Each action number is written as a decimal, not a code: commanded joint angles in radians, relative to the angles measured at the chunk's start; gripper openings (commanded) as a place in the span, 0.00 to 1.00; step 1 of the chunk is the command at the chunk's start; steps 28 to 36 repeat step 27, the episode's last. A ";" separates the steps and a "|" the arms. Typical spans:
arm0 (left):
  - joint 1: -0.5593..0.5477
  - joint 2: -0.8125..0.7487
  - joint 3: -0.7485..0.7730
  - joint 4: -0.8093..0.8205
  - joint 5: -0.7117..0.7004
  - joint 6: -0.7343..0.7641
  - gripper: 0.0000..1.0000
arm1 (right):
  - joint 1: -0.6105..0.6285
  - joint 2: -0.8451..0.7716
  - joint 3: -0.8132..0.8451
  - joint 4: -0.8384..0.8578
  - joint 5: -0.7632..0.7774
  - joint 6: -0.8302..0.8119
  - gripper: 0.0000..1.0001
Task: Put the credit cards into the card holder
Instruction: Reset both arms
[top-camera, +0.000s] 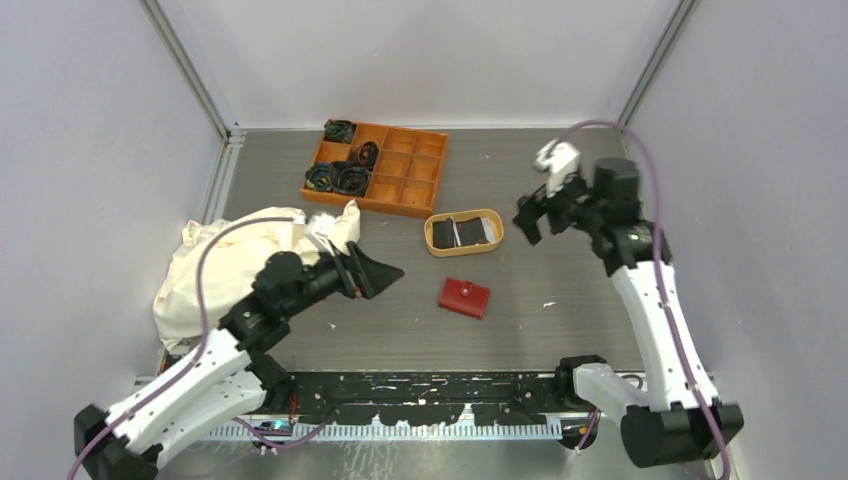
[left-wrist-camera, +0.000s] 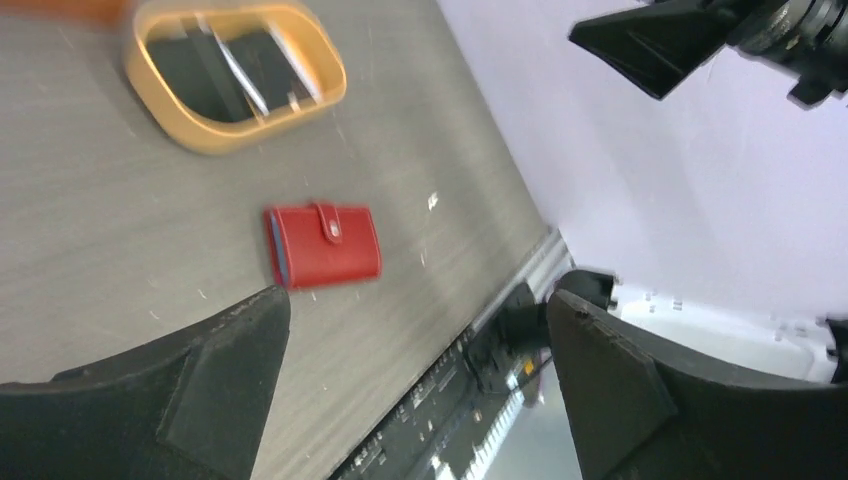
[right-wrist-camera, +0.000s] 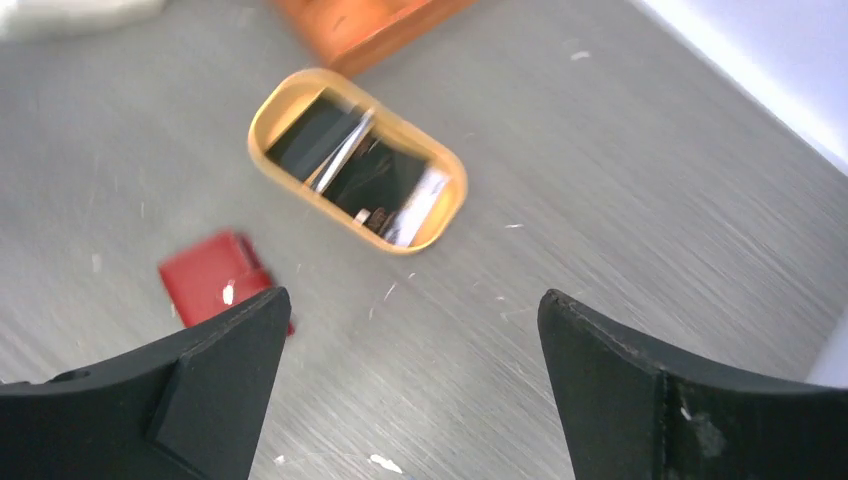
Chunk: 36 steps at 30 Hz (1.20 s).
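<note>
My left gripper (top-camera: 375, 272) hangs with its jaws spread wide and empty, pointing right toward the card holder (top-camera: 464, 297). It lies closed and red on the table (top-camera: 570, 300) between the arms, its long side running left to right at a slight tilt, snap tab up. Just beyond it the credit cards (top-camera: 447, 232), mostly black, sit in the tan tray (top-camera: 428, 236), and my right gripper (top-camera: 533, 218) hovers right of that, jaws equally wide.

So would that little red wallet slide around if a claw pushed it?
Probably: the red wallet lies flat and closed on the brushed grey table, so it would likely slide, not tip. With its tab folded over, it should lift as one piece.
</note>
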 joint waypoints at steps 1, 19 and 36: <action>0.042 -0.154 0.199 -0.305 -0.129 0.144 1.00 | -0.183 -0.048 0.120 0.075 -0.137 0.375 0.99; 0.043 -0.192 0.670 -0.824 -0.214 0.389 0.98 | -0.219 -0.147 0.326 0.008 0.000 0.871 0.99; 0.043 -0.219 0.658 -0.848 -0.196 0.397 0.99 | -0.233 -0.165 0.310 0.017 0.034 0.868 0.99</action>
